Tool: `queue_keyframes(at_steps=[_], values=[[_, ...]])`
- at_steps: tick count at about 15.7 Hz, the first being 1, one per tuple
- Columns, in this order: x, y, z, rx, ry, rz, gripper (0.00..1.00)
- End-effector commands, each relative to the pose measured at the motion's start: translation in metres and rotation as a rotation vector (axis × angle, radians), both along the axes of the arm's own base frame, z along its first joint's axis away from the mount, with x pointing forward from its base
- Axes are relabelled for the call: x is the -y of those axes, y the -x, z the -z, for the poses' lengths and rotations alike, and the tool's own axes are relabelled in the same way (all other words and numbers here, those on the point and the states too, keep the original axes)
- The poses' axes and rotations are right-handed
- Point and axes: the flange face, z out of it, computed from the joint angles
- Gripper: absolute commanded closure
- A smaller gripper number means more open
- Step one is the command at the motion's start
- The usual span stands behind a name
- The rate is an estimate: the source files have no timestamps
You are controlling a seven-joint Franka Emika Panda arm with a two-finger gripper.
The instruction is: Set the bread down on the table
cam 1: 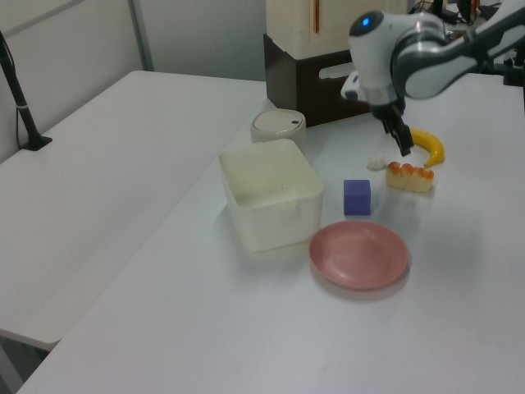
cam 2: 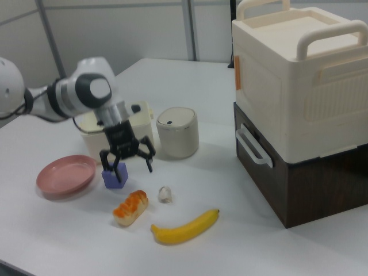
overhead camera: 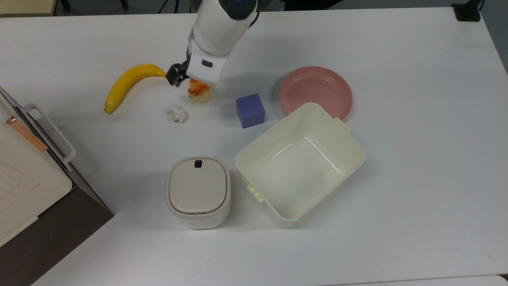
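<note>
The bread (overhead camera: 199, 91), an orange-brown roll with pale sides, lies flat on the white table (overhead camera: 397, 178), between the banana and the purple cube. In the right view the bread (cam 2: 131, 207) rests in front of the cube, and my gripper (cam 2: 127, 163) hangs open a little above it, touching nothing. The left view has the gripper (cam 1: 402, 141) raised just over the bread (cam 1: 410, 176). From the top view one dark finger (overhead camera: 174, 75) sticks out beside the white hand.
A yellow banana (overhead camera: 127, 82) and a white paper wad (overhead camera: 177, 113) lie to the top view's left of the bread. A purple cube (overhead camera: 250, 110), pink plate (overhead camera: 315, 92), cream tub (overhead camera: 299, 163) and lidded container (overhead camera: 198, 192) stand nearby. A cream-and-brown box (cam 2: 299, 109) occupies one edge.
</note>
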Motion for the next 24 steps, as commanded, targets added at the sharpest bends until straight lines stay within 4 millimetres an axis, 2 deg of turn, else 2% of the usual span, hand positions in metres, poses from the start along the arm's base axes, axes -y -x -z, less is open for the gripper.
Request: queue_keyframes(at_steps=[1, 6, 7, 10, 12, 15, 19, 22, 24], values=[[0.020, -0.002, -0.063, -0.001, -0.066, 0.010, 0.00], [0.046, -0.001, -0.122, 0.027, -0.145, 0.068, 0.00], [0.053, -0.002, -0.139, 0.054, -0.181, 0.100, 0.00], [0.081, -0.006, -0.181, 0.170, -0.304, 0.284, 0.00], [0.088, -0.010, -0.197, 0.252, -0.305, 0.475, 0.00], [0.090, -0.017, -0.198, 0.303, -0.287, 0.558, 0.00], [0.086, -0.040, -0.199, 0.381, -0.278, 0.715, 0.00], [0.087, -0.039, -0.201, 0.391, -0.280, 0.752, 0.00], [0.087, -0.031, -0.202, 0.353, -0.262, 0.765, 0.00]])
